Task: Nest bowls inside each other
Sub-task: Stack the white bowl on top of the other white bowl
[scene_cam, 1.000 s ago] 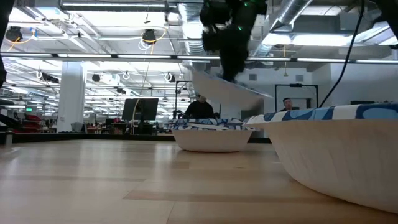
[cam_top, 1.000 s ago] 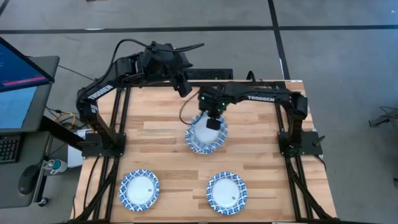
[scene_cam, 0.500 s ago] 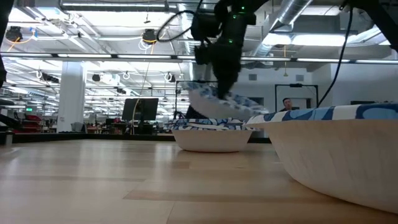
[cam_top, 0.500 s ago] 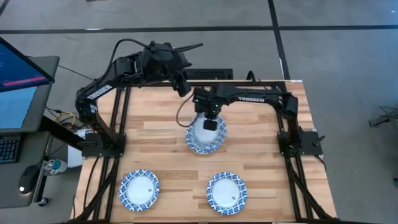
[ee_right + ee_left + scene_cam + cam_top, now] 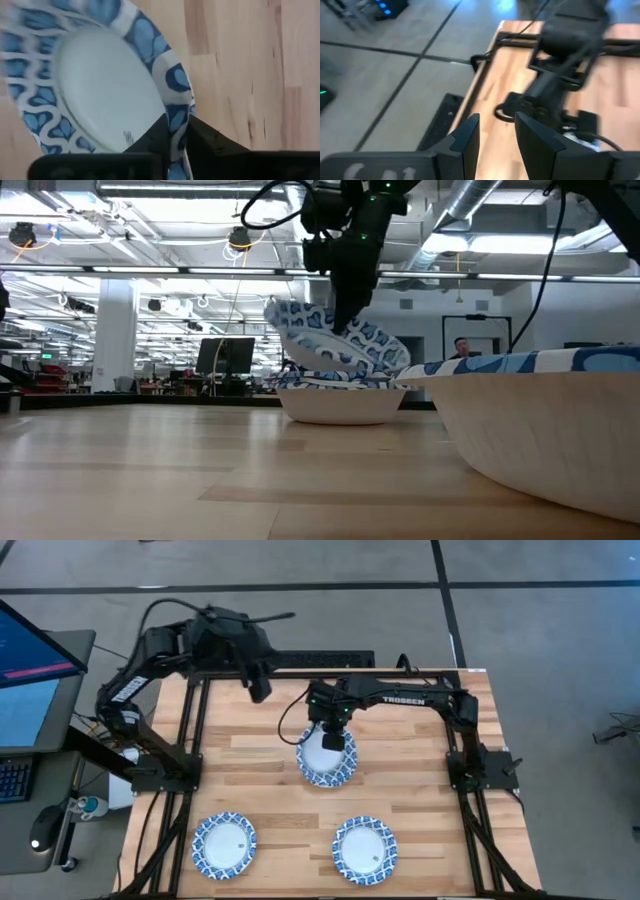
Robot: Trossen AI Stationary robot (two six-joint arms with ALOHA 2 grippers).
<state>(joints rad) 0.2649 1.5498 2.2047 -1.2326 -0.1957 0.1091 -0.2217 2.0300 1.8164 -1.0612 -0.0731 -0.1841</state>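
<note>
Butcher-block planks make up the table (image 5: 420,790), set in a dark frame on a grey floor, with an open hall of lights and monitors behind it in the low view. At the middle of the table the right gripper (image 5: 334,733) is letting go of the rim of a tilted bowl (image 5: 335,340), its two fingers opening around the blue-patterned edge, as the right wrist view shows (image 5: 172,132). That bowl hangs slanted just above a resting bowl (image 5: 340,398), its lower edge near or touching the rim beneath; which of the two I cannot tell.

To finish this step well, the tilted bowl probably needs levelling so both rims run parallel, and centring over the one below as the fingers part. Let go while slanted and it may slide off or settle crooked. A release close to the lower bowl should keep it from clattering.

Two more bowls sit near the front edge, one on the left (image 5: 224,843) and one on the right (image 5: 364,850), well apart from the stack and from each other, so there is free wood all around the centre. The front right bowl also looms large beside the low camera (image 5: 540,430). The left gripper (image 5: 258,688) hovers over the rear left of the table, fingers slightly apart and holding nothing (image 5: 495,142), clear of the right arm's working space.
</note>
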